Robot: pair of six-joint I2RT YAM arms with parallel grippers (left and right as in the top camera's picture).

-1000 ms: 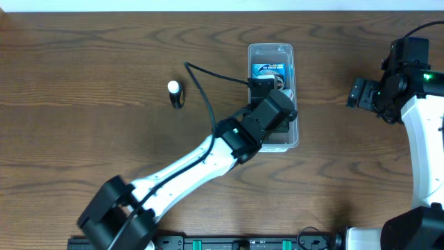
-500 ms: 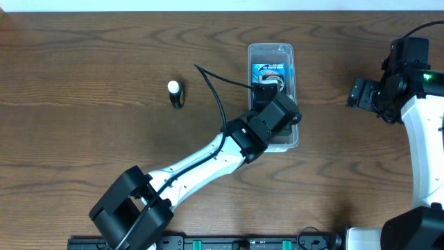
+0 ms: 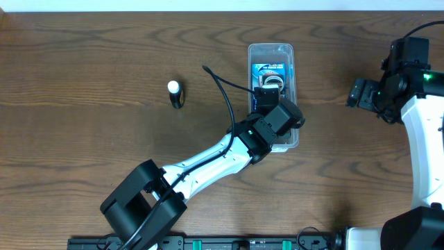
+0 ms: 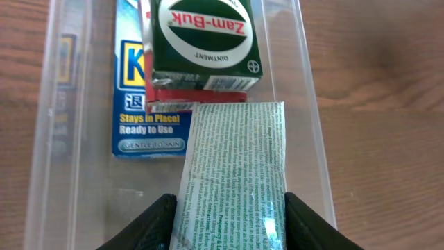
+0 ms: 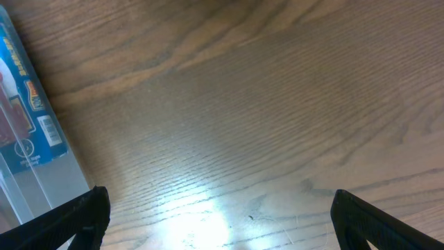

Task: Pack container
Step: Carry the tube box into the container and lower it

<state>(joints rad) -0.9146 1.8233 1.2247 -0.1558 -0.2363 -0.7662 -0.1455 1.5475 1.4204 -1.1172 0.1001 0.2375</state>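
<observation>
The clear plastic container [image 3: 271,52] lies lengthwise at the table's upper middle; it also shows in the left wrist view [image 4: 309,104]. Inside lie a blue packet [image 4: 132,104], a green Zam-Buk box [image 4: 205,35] and a red item under that box. My left gripper [image 4: 232,222] is shut on a white box with green print [image 4: 236,167], held over the container's near half. In the overhead view the left gripper [image 3: 272,104] is over the container. My right gripper [image 5: 222,222] is open and empty above bare wood at the right, also seen from overhead [image 3: 357,94].
A small black bottle with a white cap [image 3: 174,94] stands on the table left of the container. The right wrist view catches the container's edge with a blue label [image 5: 24,118] at its left.
My left arm has moved lower over the container with the white box; its elbow swung right. The right arm has not moved.
</observation>
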